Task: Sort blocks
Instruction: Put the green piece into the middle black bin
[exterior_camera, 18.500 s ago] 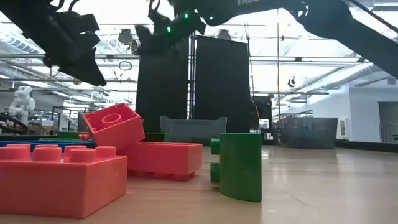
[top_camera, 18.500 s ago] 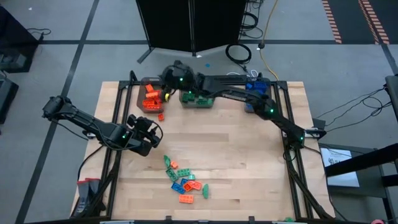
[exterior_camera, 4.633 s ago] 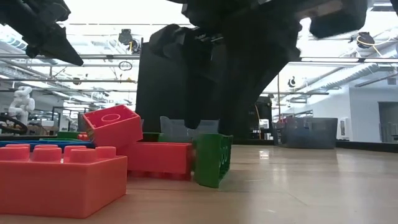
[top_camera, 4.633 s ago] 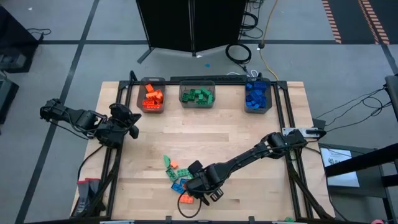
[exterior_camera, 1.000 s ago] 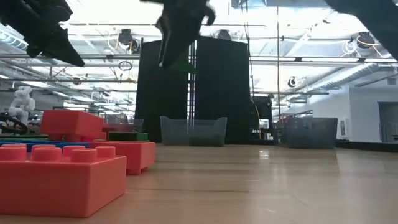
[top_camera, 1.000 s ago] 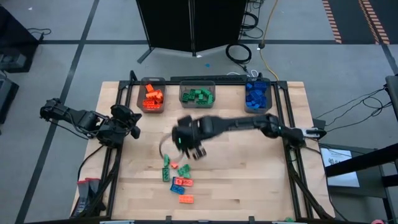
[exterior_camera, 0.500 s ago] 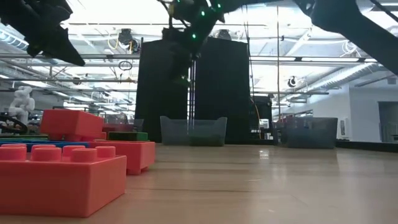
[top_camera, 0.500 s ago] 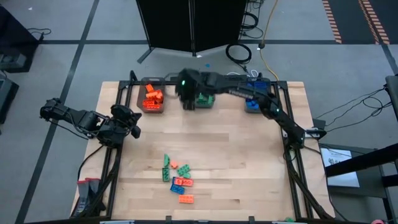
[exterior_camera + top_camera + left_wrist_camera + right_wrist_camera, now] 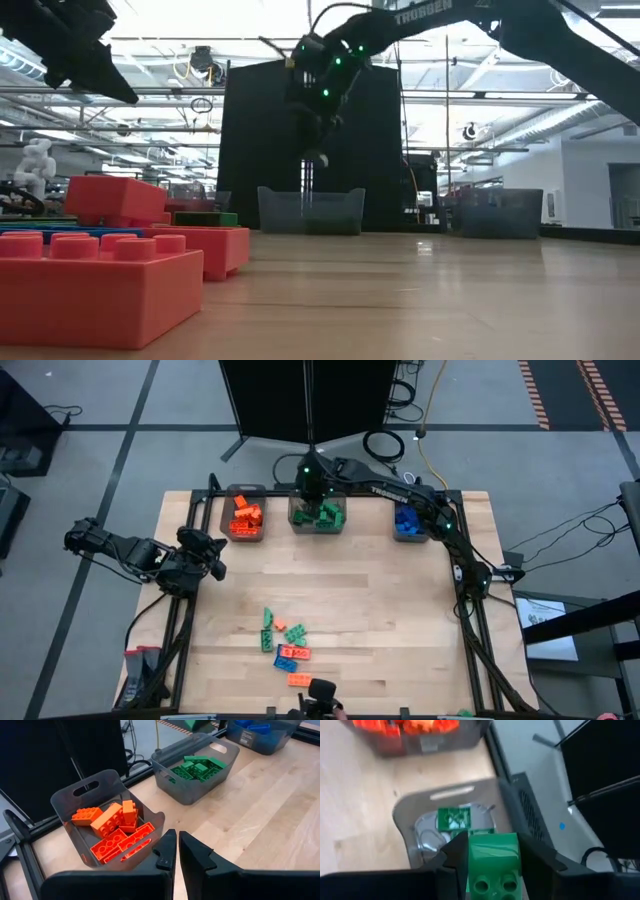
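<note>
1. Blocks, loose pile [image 9: 284, 641]: orange, green and blue bricks scattered at the near middle of the table [image 9: 380, 610]. In the low view the closest ones are big orange bricks [image 9: 95, 285] with a green and a blue one behind them.
2. Dark object [image 9: 320, 692] sits at the near table edge, just past the pile; can't tell what it is.
3. Left gripper [image 9: 215, 557]: parked over the left side of the table, well clear of the pile and short of the bins. Fingers [image 9: 167, 851] pressed together, nothing between them.
4. Orange bin [image 9: 244, 515]: far-left of the bin row, holds orange bricks [image 9: 117, 830]. Left wrist view looks straight at it.
5. Green bin [image 9: 318, 515]: middle of the row, holds green bricks [image 9: 197, 768].
6. Right gripper [image 9: 312, 482]: arm stretched across the far edge, gripper hanging above the green bin, pointing down. Low view shows it well above the bin rim [image 9: 310, 195], not touching.
7. Green block [image 9: 493, 862]: clamped between the right gripper's fingers [image 9: 454, 860], studs facing the wrist camera, directly over the green bin's far end.
8. Blue bin [image 9: 411, 518]: far-right of the row, holds blue bricks; partly covered by the right arm.
9. Black panel [image 9: 305, 395] stands on the floor beyond the table.
</note>
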